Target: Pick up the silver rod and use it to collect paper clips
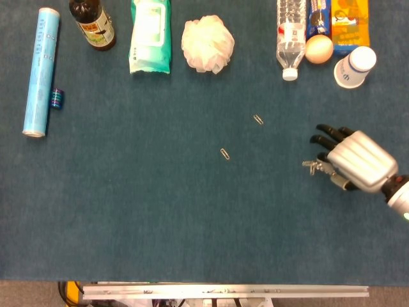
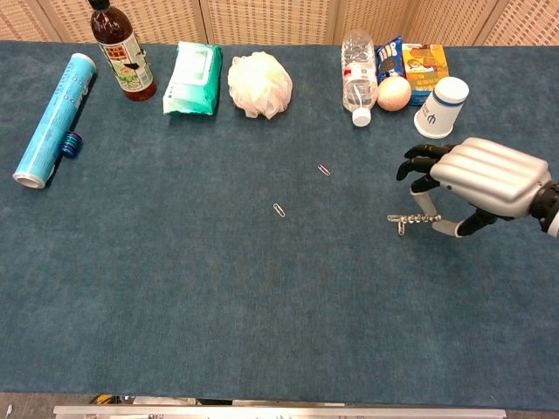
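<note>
From my seat, most of the short silver rod [image 2: 414,220] is in plain view; only its right end is covered by my right hand [image 2: 485,177], with a few paper clips clinging to the left tip. The thumb and a finger pinch the rod, and the other dark fingers [image 2: 419,163] are spread above it. The wrist is cut off at the right edge in both views. My left hand shows in neither camera. Two loose clips [image 1: 225,153] [image 1: 258,119] lie well apart from the rod on the blue felt table [image 1: 140,211]. A bottle [image 1: 289,32], an egg [image 1: 318,49] and a white cup [image 1: 353,66] line the far edge, with woven panels behind.
</note>
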Motion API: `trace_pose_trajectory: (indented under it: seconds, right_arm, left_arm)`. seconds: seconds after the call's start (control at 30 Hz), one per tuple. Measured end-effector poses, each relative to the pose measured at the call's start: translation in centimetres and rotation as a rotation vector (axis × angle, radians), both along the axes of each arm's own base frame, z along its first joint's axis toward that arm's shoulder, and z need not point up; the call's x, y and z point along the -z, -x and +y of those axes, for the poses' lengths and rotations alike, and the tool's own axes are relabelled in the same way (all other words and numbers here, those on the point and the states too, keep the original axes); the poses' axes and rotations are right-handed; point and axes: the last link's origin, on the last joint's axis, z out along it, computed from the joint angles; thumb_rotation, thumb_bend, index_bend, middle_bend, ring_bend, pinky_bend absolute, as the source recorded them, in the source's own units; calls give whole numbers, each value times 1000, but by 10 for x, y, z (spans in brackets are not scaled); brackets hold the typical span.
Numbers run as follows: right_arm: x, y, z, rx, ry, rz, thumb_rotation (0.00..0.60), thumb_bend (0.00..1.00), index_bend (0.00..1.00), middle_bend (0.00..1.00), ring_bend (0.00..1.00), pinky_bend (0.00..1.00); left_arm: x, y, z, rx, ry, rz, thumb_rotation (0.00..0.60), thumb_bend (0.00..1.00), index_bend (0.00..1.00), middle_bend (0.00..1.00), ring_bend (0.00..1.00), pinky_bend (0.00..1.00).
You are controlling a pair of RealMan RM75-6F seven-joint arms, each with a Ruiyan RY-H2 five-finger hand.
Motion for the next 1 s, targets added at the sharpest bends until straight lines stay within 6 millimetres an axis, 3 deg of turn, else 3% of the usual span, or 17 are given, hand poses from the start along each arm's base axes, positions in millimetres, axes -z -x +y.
trace_pose_trajectory:
  seconds: [0.33, 0.73, 0.83, 1.0]
  right_arm:
    - [-2, 14, -19, 38, 173, 70, 600, 271, 620, 263, 116, 325]
    - [5, 19, -25, 72, 183, 86, 600, 264, 610, 263, 116, 325]
    - [4, 19, -25, 73, 182, 79, 600, 202, 516, 263, 116, 323]
    - [2, 19, -25, 68, 182, 78, 600, 31, 276, 263, 116, 317]
  left_arm:
    - [1, 0, 1, -2, 3, 3, 600, 0, 316, 404, 338, 435]
    - [0, 0, 0, 0, 1, 0, 600, 0, 317, 404, 338, 435]
    - [0, 0, 0, 0, 2, 0, 600, 0, 316, 404, 338, 435]
    - [1, 0, 1, 0, 4, 2, 600, 0, 317, 405, 338, 435]
